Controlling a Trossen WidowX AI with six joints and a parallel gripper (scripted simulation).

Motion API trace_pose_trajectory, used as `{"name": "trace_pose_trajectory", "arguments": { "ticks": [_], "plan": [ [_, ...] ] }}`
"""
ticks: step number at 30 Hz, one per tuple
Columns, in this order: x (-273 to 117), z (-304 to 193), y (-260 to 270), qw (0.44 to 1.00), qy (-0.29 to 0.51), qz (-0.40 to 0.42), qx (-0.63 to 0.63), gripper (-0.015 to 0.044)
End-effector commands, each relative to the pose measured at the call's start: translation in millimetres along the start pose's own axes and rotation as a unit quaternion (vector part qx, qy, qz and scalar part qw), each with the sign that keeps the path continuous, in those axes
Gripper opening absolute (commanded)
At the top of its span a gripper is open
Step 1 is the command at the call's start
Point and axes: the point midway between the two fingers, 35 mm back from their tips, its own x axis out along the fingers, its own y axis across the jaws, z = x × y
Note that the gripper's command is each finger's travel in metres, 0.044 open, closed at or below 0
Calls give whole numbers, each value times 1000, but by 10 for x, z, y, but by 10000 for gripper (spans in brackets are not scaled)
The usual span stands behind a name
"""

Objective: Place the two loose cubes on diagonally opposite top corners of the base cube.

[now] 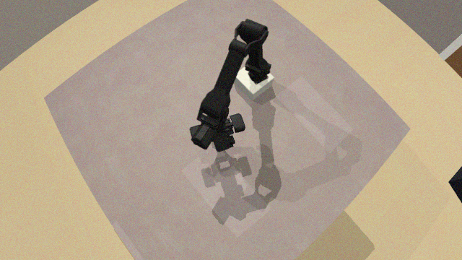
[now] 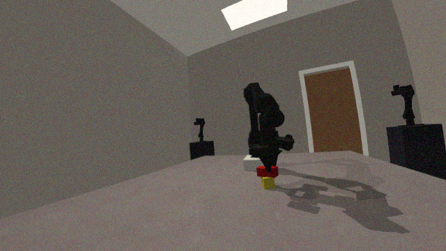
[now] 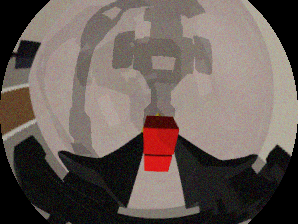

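The yellow base cube [image 2: 267, 183] stands on the table, nearly hidden in the wrist view. One red cube [image 2: 261, 171] [image 3: 158, 163] rests on its top at the left in the exterior view, overhanging the edge. My gripper [image 2: 269, 169] [image 3: 158, 136] points down over the base cube, shut on the other red cube [image 2: 274, 171] [image 3: 160, 141]. The held cube is at about the same height as the resting one, to its right in the exterior view. I cannot tell whether it touches the base or how wide the gap is. The arm hides all three cubes in the top view.
The arm's white mount block [image 1: 253, 89] [image 2: 251, 163] stands on the grey-pink table top [image 1: 137, 72] [image 2: 139, 209] behind the cubes. The arm's shadow lies across the table. Two dark pedestals [image 2: 202, 150] [image 2: 418, 146] with other arms stand beyond it.
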Motion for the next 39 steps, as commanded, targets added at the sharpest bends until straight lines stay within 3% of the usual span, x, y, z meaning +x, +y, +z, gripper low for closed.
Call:
{"name": "trace_pose_trajectory", "arguments": {
  "ticks": [1, 10, 14, 39],
  "plan": [
    [15, -7, -4, 1000, 3, -1, -1, 105],
    [15, -7, -4, 1000, 3, -1, -1, 105],
    [15, -7, -4, 1000, 3, -1, -1, 205],
    [-280, 3, 0, 1000, 0, 0, 0, 205]
  ]
}}
